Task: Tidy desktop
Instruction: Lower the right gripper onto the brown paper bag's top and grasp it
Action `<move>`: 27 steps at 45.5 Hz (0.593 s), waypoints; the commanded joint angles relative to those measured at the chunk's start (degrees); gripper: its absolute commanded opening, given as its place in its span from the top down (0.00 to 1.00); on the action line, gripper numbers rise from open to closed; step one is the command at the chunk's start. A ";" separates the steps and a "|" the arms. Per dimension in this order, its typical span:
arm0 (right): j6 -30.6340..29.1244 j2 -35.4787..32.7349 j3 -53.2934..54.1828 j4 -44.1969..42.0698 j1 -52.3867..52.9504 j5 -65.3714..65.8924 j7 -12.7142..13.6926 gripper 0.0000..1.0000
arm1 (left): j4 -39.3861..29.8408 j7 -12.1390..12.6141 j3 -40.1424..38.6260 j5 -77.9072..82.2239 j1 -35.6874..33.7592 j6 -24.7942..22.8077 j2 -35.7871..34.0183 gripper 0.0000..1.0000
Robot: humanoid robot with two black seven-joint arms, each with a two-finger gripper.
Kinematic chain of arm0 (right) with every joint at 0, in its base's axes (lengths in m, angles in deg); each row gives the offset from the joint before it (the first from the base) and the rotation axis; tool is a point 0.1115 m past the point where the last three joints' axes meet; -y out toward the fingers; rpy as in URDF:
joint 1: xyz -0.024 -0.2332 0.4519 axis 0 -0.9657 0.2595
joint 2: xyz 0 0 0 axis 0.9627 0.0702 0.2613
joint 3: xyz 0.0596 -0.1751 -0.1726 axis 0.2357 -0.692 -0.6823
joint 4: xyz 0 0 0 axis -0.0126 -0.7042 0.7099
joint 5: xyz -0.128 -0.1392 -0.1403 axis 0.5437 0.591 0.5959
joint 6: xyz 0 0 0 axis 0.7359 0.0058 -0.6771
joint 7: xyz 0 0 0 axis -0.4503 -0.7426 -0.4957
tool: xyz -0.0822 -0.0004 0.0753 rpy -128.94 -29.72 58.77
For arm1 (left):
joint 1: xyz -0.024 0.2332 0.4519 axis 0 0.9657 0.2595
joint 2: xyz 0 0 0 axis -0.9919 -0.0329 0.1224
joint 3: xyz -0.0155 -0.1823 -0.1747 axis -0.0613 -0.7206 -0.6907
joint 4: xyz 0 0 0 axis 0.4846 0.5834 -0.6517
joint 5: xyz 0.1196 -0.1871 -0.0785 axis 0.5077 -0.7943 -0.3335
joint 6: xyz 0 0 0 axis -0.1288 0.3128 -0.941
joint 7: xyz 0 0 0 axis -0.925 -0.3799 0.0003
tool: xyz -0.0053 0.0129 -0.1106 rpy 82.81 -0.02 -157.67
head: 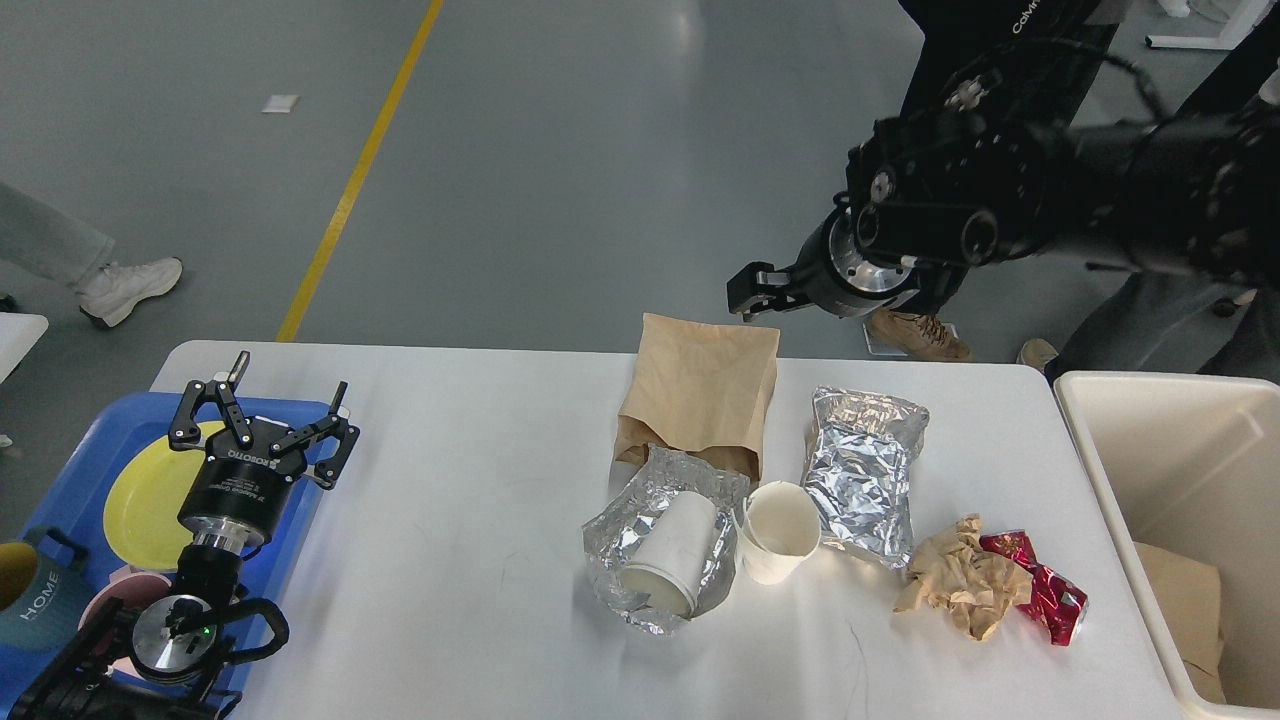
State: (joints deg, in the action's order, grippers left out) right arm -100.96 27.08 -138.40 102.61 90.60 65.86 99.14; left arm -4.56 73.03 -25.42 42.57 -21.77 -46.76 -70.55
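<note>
The tall brown paper bag could be toppled by the right gripper, whose opening cannot be told; the left gripper is held spread wide, empty.

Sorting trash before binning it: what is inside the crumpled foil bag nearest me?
A white paper cup lies on its side inside the open foil bag, rim toward me. Whatever sits beneath or behind the cup is hidden by it and the foil.

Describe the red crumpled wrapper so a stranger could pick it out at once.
Start at the white desktop and go to its right end, beside the cream bin. Near the front edge lies a crumpled brown paper wad; the red wrapper sits against its right side. It is the only shiny red thing among brown paper, silver foil and white cups.
</note>
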 commanded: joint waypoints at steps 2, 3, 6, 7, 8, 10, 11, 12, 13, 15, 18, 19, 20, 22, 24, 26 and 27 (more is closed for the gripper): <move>1.59 5.33 0.94 -18.23 -16.99 -0.01 0.02 0.00 | 0.03 -0.01 -0.08 0.00 -0.01 0.00 0.00 0.03; 1.85 5.68 1.11 -20.08 -18.75 -0.01 -0.07 0.00 | 0.03 -0.01 -0.08 0.00 -0.01 0.00 0.00 0.03; 4.22 7.43 1.03 -26.06 -25.25 -0.01 -0.07 0.00 | 0.03 -0.01 0.01 0.00 -0.01 0.00 0.00 0.03; 4.93 7.96 1.03 -27.12 -26.57 -0.01 -0.07 0.00 | 0.03 -0.01 0.01 0.00 0.07 0.00 0.00 0.03; 5.63 8.40 1.11 -28.09 -27.80 -0.01 -0.07 0.00 | 0.03 -0.01 0.01 0.00 0.07 0.00 0.00 0.03; 7.04 9.11 1.29 -29.32 -29.48 -0.10 -0.16 0.00 | 0.03 -0.01 0.01 0.00 0.07 0.00 0.00 0.03; 7.56 9.37 1.64 -29.76 -30.09 -0.19 -0.16 0.00 | 0.03 -0.01 0.01 0.00 -0.01 0.00 0.00 0.03; 8.18 9.55 2.08 -30.11 -30.45 -0.19 -0.16 0.00 | 0.03 -0.01 0.01 0.00 0.07 0.00 0.00 0.03; 8.62 9.64 2.60 -30.20 -30.71 -0.19 -0.16 0.00 | 0.03 -0.01 0.01 0.00 0.07 0.00 0.00 0.03; 9.15 9.81 4.10 -30.55 -31.15 -0.19 -0.16 0.00 | 0.03 -0.01 0.01 0.00 -0.01 0.00 0.00 0.03; 9.68 9.99 6.64 -32.04 -32.64 -0.19 -0.07 0.00 | 0.03 -0.01 0.01 0.00 0.07 0.00 0.00 0.03; 9.77 10.16 7.35 -32.83 -33.43 -0.19 -0.07 0.00 | 0.03 -0.01 0.01 0.00 0.07 0.00 0.00 0.03; 9.85 10.43 7.96 -33.62 -33.96 -0.19 -0.16 0.00 | 0.03 -0.01 0.01 0.00 -0.01 0.00 0.00 0.03; 9.85 11.39 8.93 -35.73 -35.10 -0.19 -0.07 0.00 | 0.03 -0.01 -0.08 0.00 0.07 0.00 0.00 0.03; 9.85 12.27 8.85 -37.67 -36.42 -0.10 -0.07 0.00 | 0.03 -0.01 -0.08 0.00 0.07 0.00 0.00 0.03; 9.85 12.71 8.94 -38.99 -37.92 -0.10 -0.07 0.00 | 0.03 -0.01 0.01 0.00 0.07 0.00 0.00 0.03; 9.85 12.71 9.02 -39.43 -38.53 -0.10 -0.07 0.00 | 0.03 -0.01 0.01 0.00 -0.01 0.00 0.00 0.03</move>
State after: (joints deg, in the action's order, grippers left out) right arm -91.16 38.59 -130.02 66.74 55.36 65.67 99.05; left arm -4.53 73.03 -25.43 42.57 -21.72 -46.76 -70.55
